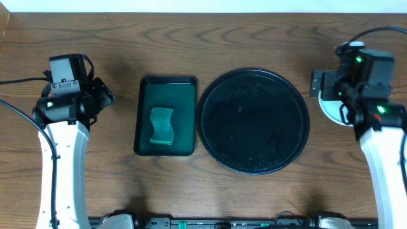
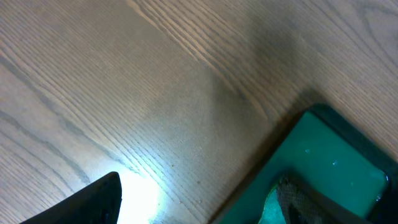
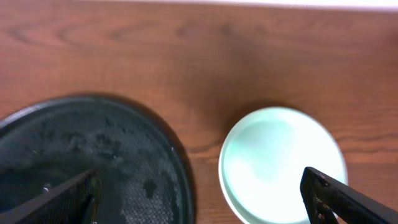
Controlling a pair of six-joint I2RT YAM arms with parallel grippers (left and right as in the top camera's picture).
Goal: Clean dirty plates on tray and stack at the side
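Pale mint plates (image 3: 283,165), clean-looking, sit stacked on the worktop (image 1: 254,38) at 3 o'clock from the round black tray (image 1: 253,121), just clear of its rim. Open wood lies at 12 and 6 o'clock; a green tray (image 1: 181,102) holding a sponge (image 1: 161,125) sits at 9. The right fingers (image 3: 339,193) hang spread wide over the plates, empty; the left fingers (image 2: 87,202) are likewise wide apart, holding nothing.

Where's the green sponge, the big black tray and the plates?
green sponge (image 1: 161,125), overhead view, middle of its top.
black tray (image 1: 253,121), overhead view, its bare floor.
plates (image 3: 283,163), right wrist view, middle of the top plate.
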